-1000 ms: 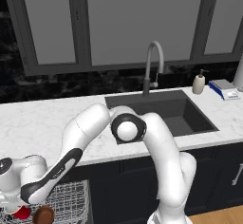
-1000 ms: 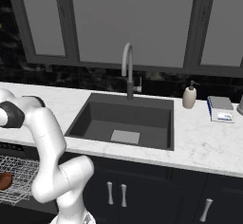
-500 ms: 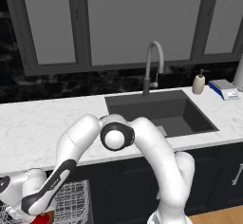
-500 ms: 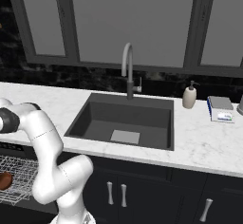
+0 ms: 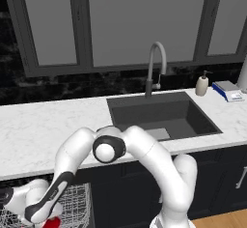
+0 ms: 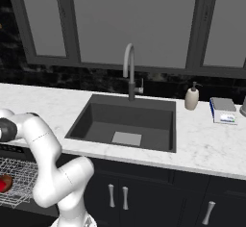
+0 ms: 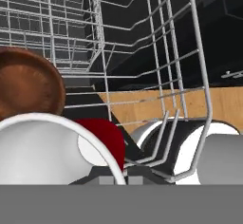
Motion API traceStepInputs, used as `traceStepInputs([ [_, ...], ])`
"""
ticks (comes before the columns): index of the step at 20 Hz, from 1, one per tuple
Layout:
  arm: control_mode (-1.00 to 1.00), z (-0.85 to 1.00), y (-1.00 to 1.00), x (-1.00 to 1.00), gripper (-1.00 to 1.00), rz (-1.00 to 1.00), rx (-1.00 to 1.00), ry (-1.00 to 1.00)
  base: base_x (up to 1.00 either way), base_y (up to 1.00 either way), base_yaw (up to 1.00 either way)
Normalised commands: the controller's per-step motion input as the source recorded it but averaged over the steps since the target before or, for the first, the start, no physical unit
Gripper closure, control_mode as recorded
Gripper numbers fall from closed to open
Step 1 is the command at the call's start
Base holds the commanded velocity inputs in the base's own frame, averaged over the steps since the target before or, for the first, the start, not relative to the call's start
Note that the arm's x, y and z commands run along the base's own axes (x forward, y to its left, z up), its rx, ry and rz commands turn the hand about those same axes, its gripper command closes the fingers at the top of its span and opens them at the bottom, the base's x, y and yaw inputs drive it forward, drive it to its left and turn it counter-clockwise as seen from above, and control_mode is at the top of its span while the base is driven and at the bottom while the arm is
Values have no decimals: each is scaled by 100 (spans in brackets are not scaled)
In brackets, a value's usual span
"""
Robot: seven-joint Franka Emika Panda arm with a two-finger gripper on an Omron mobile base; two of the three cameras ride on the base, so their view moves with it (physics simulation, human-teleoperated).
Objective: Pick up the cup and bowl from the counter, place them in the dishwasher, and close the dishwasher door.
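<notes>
Item: cup [image 7: 102, 144], red, low in the dishwasher's wire rack [image 7: 156, 42], held between the closed fingers; bowl [image 7: 26, 83] at ten o'clock from it, also racked; door not yet shut.

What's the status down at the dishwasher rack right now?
Gripper shut on the cup, low in the white wire rack. Bowl already in the rack beside the cup. Dishwasher door not yet closed. Nothing seen blocking.

Grey-framed windows [image 5: 128, 21] above black backsplash [image 6: 72, 77], dark cabinets [image 6: 144, 195], wooden floor [image 5: 224, 220].
</notes>
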Motion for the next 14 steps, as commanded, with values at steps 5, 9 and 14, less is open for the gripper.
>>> traceStepInputs([
  [5, -100, -45, -7, 25, 100, 0, -5, -7, 0, 0, 0],
  [9, -100, -25, -33, 27, 100, 0, 0, -13, 0, 0, 0],
  [14, -100, -40, -66, 10, 100, 0, 0, -4, 0, 0, 0],
])
